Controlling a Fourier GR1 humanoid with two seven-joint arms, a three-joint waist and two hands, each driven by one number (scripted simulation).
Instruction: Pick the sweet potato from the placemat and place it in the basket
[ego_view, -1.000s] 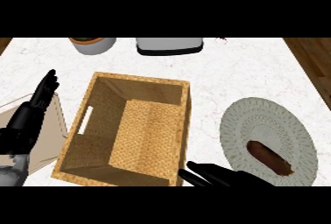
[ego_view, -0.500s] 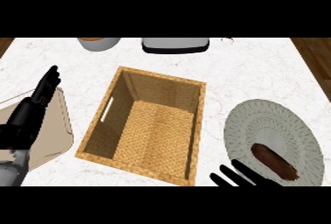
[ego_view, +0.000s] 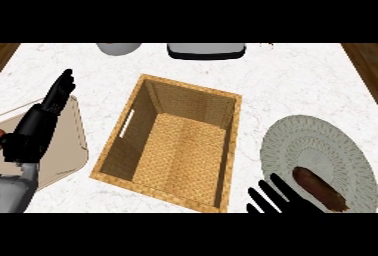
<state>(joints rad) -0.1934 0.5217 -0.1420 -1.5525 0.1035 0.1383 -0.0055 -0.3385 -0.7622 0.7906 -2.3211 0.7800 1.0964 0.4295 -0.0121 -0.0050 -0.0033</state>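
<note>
A brown sweet potato (ego_view: 319, 188) lies on the near part of a round grey-green placemat (ego_view: 310, 150) at the right. An open wicker basket (ego_view: 174, 140) with nothing in it stands in the middle of the counter. My right hand (ego_view: 275, 198) comes in from the lower edge, fingers straight, just left of the sweet potato and apart from it. My left hand (ego_view: 43, 125) rests open at the left edge, fingers pointing up.
A beige tray (ego_view: 66, 145) lies under my left hand at the left. A grey bowl (ego_view: 118, 48) and a white appliance (ego_view: 205, 50) with a dark base stand at the back edge. Wooden floor shows past the counter's corners.
The view has shifted, so the basket and placemat sit further right. My right hand has come closer to the sweet potato. The left hand stays resting.
</note>
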